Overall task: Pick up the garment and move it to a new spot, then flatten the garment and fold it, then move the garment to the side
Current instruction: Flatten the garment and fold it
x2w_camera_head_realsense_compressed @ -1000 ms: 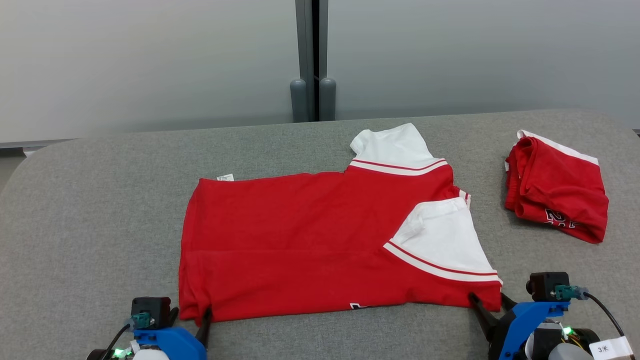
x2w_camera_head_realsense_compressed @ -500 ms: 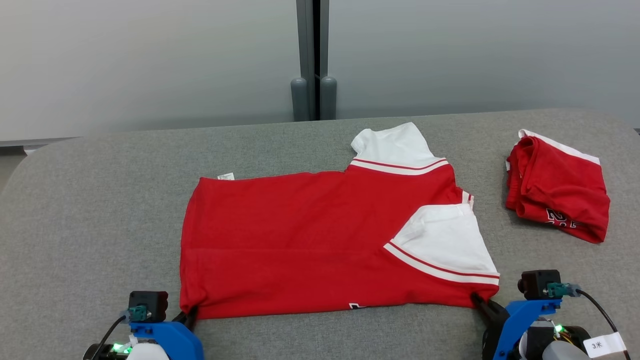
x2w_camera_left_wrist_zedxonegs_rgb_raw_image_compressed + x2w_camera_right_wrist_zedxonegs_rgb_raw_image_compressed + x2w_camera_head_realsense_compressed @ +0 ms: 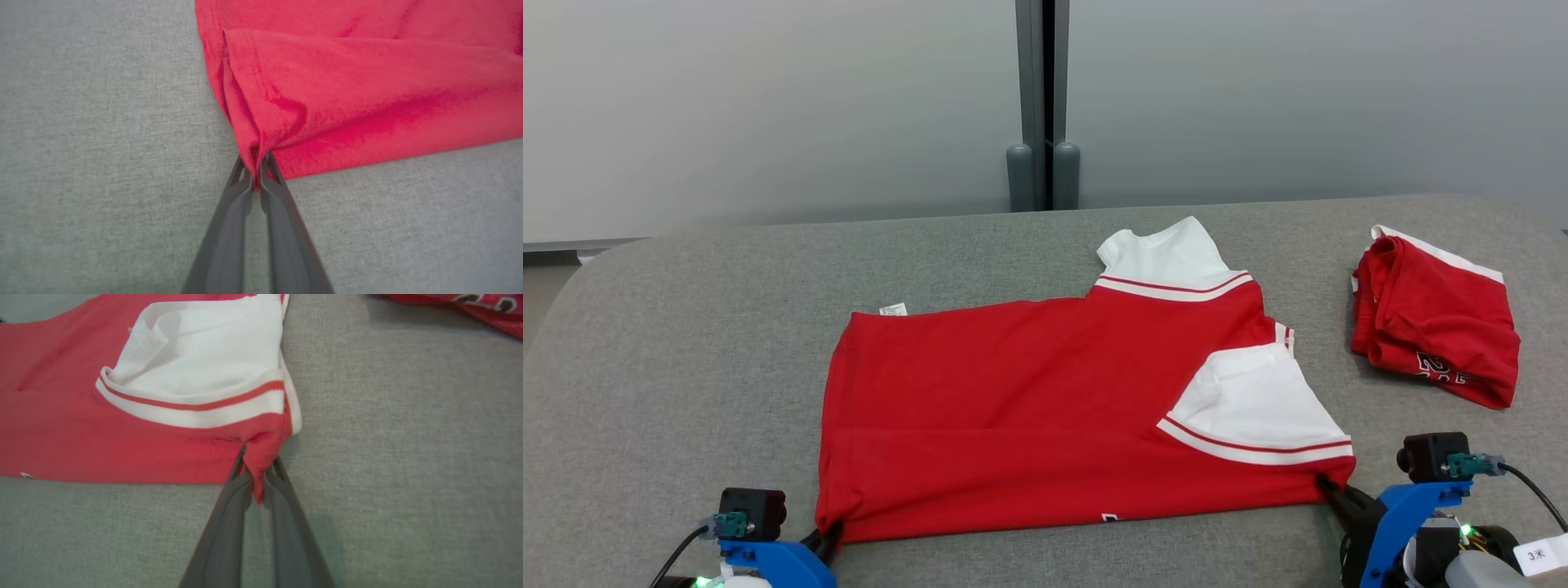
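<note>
A: As we look down, what do we count?
B: One grey table (image 3: 686,327), one red-and-white garment (image 3: 1013,392) spread flat mid-table, one folded red garment (image 3: 1437,327) well apart on its right, and two grippers.
A: What changed?
B: A second ago both stood open. Now our left gripper (image 3: 829,535) and right gripper (image 3: 1331,490) pinch its near corners. Bare table lies left and behind.
</note>
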You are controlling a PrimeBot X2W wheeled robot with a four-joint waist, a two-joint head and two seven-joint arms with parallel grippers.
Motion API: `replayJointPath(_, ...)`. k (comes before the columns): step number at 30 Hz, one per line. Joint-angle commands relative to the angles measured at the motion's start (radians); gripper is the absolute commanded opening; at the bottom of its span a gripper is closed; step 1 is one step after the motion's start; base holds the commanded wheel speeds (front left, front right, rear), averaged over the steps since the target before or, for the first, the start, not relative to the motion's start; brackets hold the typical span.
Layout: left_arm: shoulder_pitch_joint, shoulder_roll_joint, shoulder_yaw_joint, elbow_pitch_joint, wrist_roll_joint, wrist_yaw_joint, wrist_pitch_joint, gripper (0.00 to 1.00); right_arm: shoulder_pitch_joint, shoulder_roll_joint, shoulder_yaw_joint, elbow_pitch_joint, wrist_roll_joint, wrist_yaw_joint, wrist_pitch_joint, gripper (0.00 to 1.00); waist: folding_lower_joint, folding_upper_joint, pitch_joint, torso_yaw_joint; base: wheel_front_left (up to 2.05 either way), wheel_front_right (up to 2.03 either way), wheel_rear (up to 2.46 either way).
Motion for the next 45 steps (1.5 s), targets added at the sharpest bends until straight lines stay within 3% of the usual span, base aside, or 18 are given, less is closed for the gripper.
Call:
replayJointPath(1, 0.02, 0.024, 0.0, -0.026, -0.01, -0.004, 0.023, 0.0, 0.023, -0.027, 0.007, -0.023, 0.02, -0.001, 0.021, 0.0, -0.0001, -0.0001, -0.002, 0.002, 0.0, 0.0, 0.0)
replayJointPath(5, 0.061, 0.069, -0.008, -0.115, -0.034, -0.008, 0.091, 0.0, 0.067, -0.089, 0.017, -0.091, 0.061, -0.001, 0.085, 0.0, -0.0001, -0.0001, -0.008, 0.007, 0.0, 0.0, 0.0)
replayJointPath(11, 0.149, 0.133, -0.013, -0.277, -0.087, 0.026, 0.211, 0.0, 0.16, -0.15, -0.003, -0.203, 0.119, -0.002, 0.191, 0.0, -0.0001, -0.0001, -0.015, 0.009, 0.0, 0.0, 0.0)
replayJointPath(22, 0.259, 0.205, -0.011, -0.495, -0.164, 0.121, 0.369, 0.0, 0.306, -0.161, -0.096, -0.391, 0.144, -0.001, 0.411, 0.0, -0.0001, -0.0001, -0.012, 0.003, 0.0, 0.0, 0.0)
replayJointPath(23, 0.263, 0.209, -0.01, -0.506, -0.166, 0.127, 0.374, 0.38, 0.316, -0.156, -0.111, -0.4, 0.136, -0.001, 0.421, 0.0, -0.0001, -0.0001, -0.012, 0.003, 0.0, 0.0, 0.0)
replayJointPath(24, 0.267, 0.213, -0.01, -0.516, -0.168, 0.131, 0.378, 1.0, 0.324, -0.15, -0.132, -0.404, 0.124, -0.001, 0.426, 0.0, -0.0001, -0.0001, -0.011, 0.004, 0.0, 0.0, 0.0)
replayJointPath(25, 0.271, 0.216, -0.009, -0.525, -0.169, 0.137, 0.38, 1.0, 0.328, -0.143, -0.153, -0.407, 0.113, -0.001, 0.43, 0.4, -0.0001, -0.0001, -0.011, 0.004, 0.0, 0.0, 0.0)
replayJointPath(26, 0.273, 0.219, -0.008, -0.531, -0.168, 0.143, 0.383, 1.0, 0.333, -0.134, -0.174, -0.409, 0.099, -0.001, 0.436, 0.59, -0.0001, -0.0001, -0.011, 0.004, 0.0, 0.0, 0.0)
replayJointPath(27, 0.273, 0.22, -0.007, -0.538, -0.166, 0.149, 0.384, 1.0, 0.335, -0.125, -0.192, -0.414, 0.082, -0.001, 0.437, 1.0, -0.0001, -0.0001, -0.011, 0.004, 0.0, 0.0, 0.0)
replayJointPath(37, 0.248, 0.232, 0.01, -0.58, -0.138, 0.168, 0.352, 1.0, 0.352, -0.063, -0.295, -0.523, -0.028, -0.001, 0.449, 1.0, -0.0001, -0.0001, -0.013, 0.006, 0.0, 0.0, 0.0)
replayJointPath(45, 0.168, 0.239, 0.067, -0.57, -0.031, 0.195, 0.188, 1.0, 0.266, -0.031, -0.334, -0.592, -0.12, -0.001, 0.313, 1.0, -0.0001, -0.0001, 0.015, 0.007, 0.0, 0.0, 0.0)
